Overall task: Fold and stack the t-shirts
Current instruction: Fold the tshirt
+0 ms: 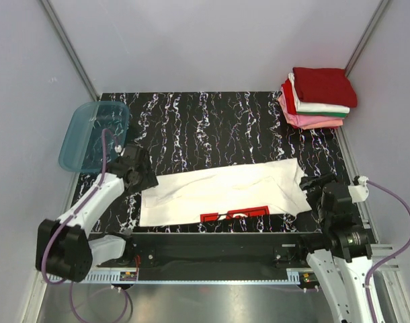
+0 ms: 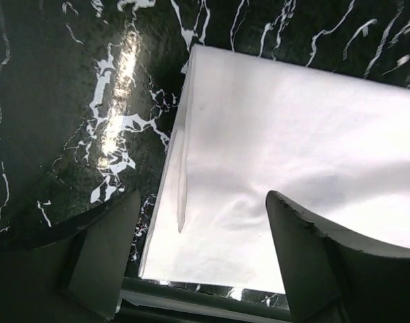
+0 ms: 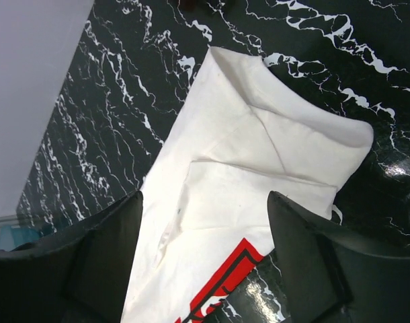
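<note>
The white cloth t-shirt with red print (image 1: 225, 195) lies as a part-folded band on the black marbled table (image 1: 212, 128). The left gripper (image 2: 203, 222) and right gripper (image 3: 205, 215) hang wide open, empty, over its ends. Expect light, limp cloth; pinch all layers at the end corners.

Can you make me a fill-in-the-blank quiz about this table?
The white t-shirt has a ____ print. The stack of folded shirts sits at the table's far ____ corner. The teal tub sits at its far ____ corner. The left gripper and right gripper are both ____.
Missing: red; right; left; open.
</note>
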